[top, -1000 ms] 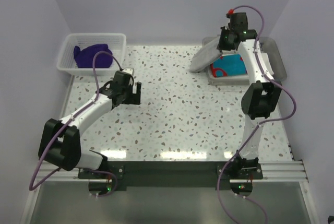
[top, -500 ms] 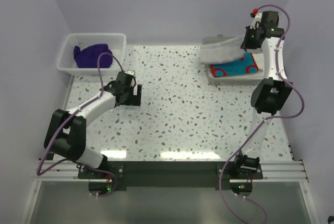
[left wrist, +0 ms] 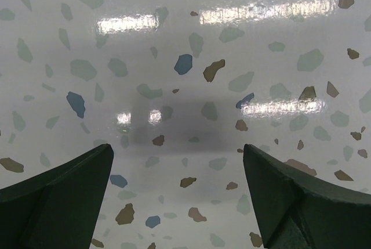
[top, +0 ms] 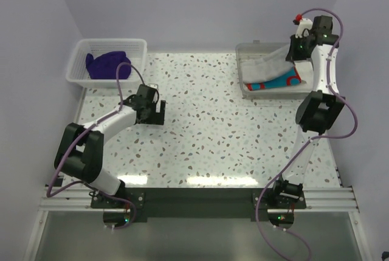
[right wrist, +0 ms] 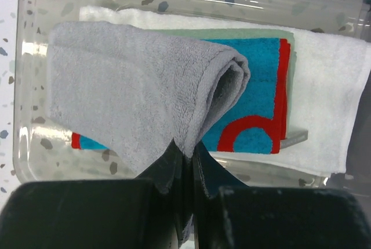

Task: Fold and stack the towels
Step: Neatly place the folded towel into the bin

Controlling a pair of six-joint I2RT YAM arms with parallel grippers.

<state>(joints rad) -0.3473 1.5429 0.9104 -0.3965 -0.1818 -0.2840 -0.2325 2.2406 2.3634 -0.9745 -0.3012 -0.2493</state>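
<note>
Grey towel [right wrist: 127,86] hangs pinched in the right end effector [right wrist: 184,151] over the tray [right wrist: 29,144] at the far right corner of the surface [top: 213,127] — left end effector [left wrist: 177,197] spread wide, holding nothing.

White slatted basket [top: 78,66], clear tray [top: 243,60], speckled table [top: 206,133]

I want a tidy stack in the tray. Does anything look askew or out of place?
The grey towel, pinched at one edge by the shut right gripper, slopes skewed across the patterned towel in the tray, its fold gaping open rather than flat. The purple towel sits crumpled in the basket, unfolded.
</note>
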